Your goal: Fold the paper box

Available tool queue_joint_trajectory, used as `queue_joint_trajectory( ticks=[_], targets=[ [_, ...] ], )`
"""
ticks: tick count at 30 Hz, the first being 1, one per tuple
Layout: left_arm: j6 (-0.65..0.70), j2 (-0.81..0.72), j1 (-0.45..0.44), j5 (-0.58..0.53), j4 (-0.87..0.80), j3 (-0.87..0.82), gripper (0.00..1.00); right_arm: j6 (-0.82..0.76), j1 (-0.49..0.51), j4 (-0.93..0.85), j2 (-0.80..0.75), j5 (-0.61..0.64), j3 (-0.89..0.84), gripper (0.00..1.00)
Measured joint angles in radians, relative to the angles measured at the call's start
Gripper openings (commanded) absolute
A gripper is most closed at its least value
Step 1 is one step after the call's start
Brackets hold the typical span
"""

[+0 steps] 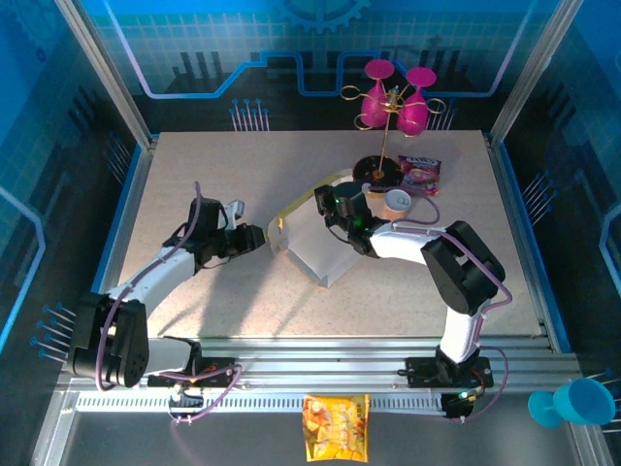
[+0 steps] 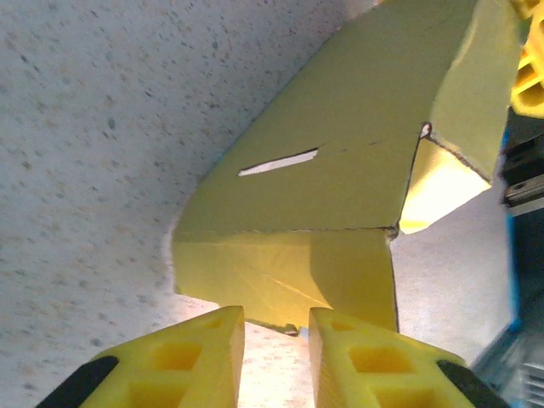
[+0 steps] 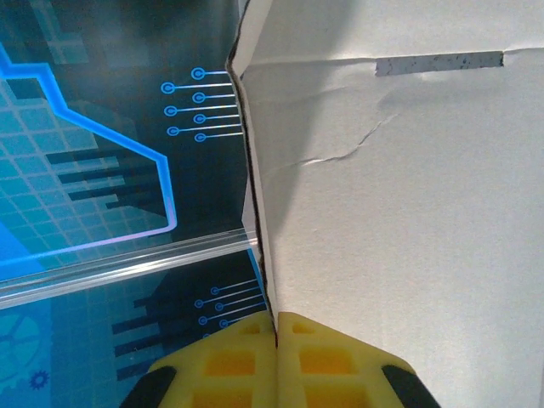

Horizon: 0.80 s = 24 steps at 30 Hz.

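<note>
Your left claw (image 2: pixel 276 319): jaws narrow, nothing between them. A flap edge of the box (image 2: pixel 323 178) lies straight ahead of its tips, just beside them. The box stands at the middle of the surface (image 1: pixel 204 175). Farther in, your right claw (image 3: pixel 277 319) is clamped on a box wall.

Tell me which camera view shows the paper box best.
Top external: it takes in the whole paper box, white panel and yellow flap together. Left wrist gives a close patch of its yellow outside with a slit; right wrist, its creased white inside, also with a slit.
</note>
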Motion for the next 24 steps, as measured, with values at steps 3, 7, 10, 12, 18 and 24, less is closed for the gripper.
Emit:
queue_joint_trajectory(
  ticks=[3,7,10,12,18,24],
  targets=[
    [0.079,0.058,-0.03,-0.022,0.002,0.037,0.32,0.0,-0.002,0.0,0.006,-0.011,0.007,0.0],
    [0.15,0.076,-0.069,-0.039,0.002,0.04,0.39,0.0,-0.007,-0.002,0.018,-0.021,0.021,0.0],
    [0.176,0.079,-0.082,-0.043,0.007,0.04,0.41,0.0,-0.009,-0.002,0.018,-0.028,0.022,0.0],
    [0.187,0.087,-0.087,-0.048,0.011,0.04,0.41,0.0,-0.011,-0.003,0.019,-0.035,0.022,0.0],
    [0.209,0.131,-0.111,-0.054,0.046,0.044,0.41,-0.01,-0.018,0.007,0.021,-0.055,0.022,0.0],
    [0.243,0.15,-0.139,-0.072,0.084,0.047,0.38,-0.03,-0.029,0.073,0.039,-0.09,0.002,0.0]
  ],
)
